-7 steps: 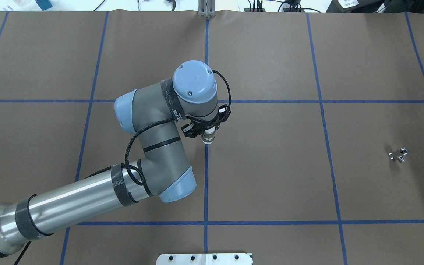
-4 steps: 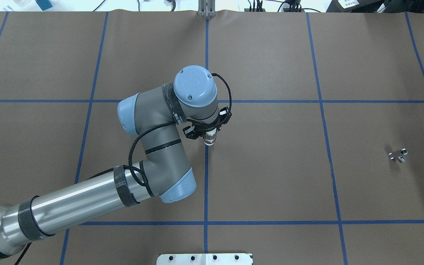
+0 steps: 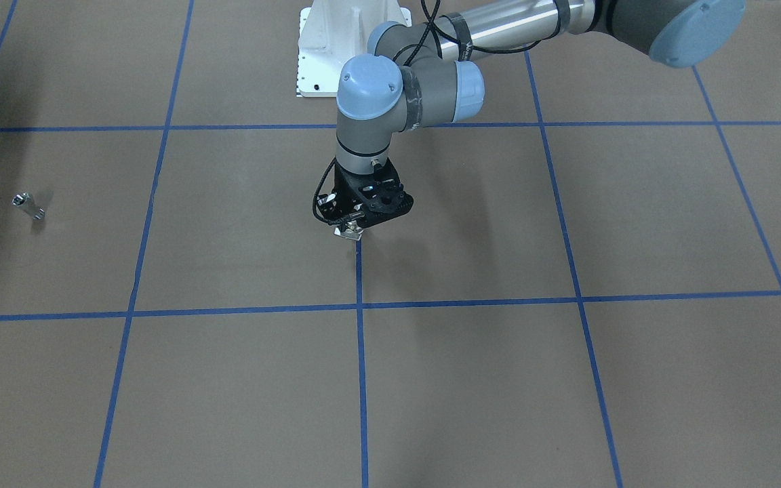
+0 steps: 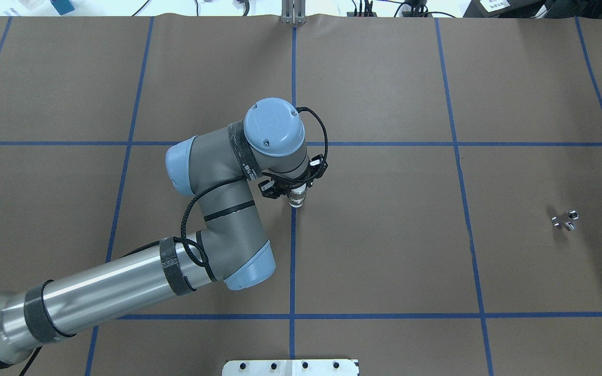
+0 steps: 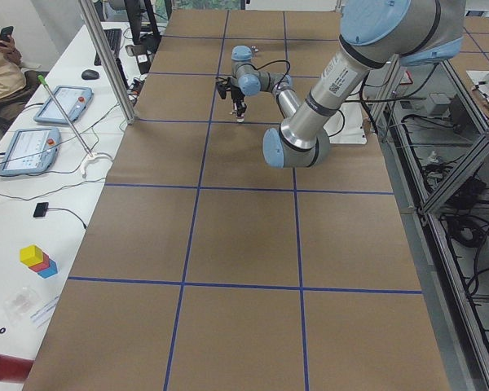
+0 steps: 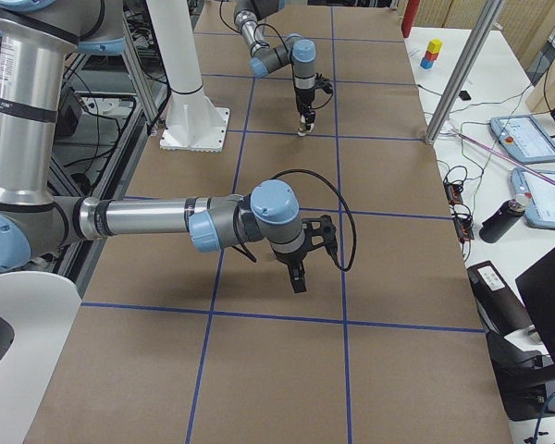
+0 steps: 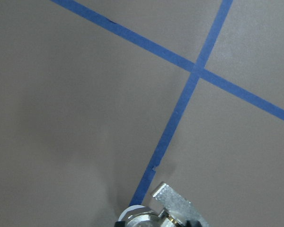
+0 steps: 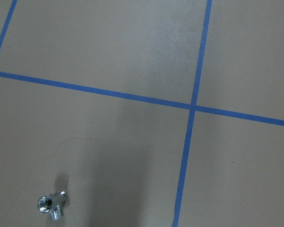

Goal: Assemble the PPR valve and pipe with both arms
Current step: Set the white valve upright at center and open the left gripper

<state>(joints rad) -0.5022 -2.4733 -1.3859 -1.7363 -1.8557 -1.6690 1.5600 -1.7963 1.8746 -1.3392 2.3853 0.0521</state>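
My left gripper (image 4: 297, 196) is shut on the PPR valve (image 4: 297, 200), a silvery fitting with a white ring end. It holds the valve low over the table's centre blue line, fingers pointing down. The gripper (image 3: 351, 229) and the valve (image 3: 349, 232) also show in the front view. In the left wrist view the valve's metal body (image 7: 149, 219) and flat lever tab (image 7: 173, 202) sit at the bottom edge. The pipe (image 4: 565, 220) lies alone on the table far to the right; it also shows in the front view (image 3: 28, 206) and the right wrist view (image 8: 51, 206). My right gripper (image 6: 298, 277) shows only in the right side view; it is open.
Brown paper with a blue tape grid (image 4: 292, 261) covers the table. The white bolted base (image 3: 350, 47) stands at the robot's side. Tablets and cables (image 5: 33, 138) lie on a side bench beyond the table.
My left wrist has moved slightly down. The valve stays held over the centre line. The pipe has not moved.
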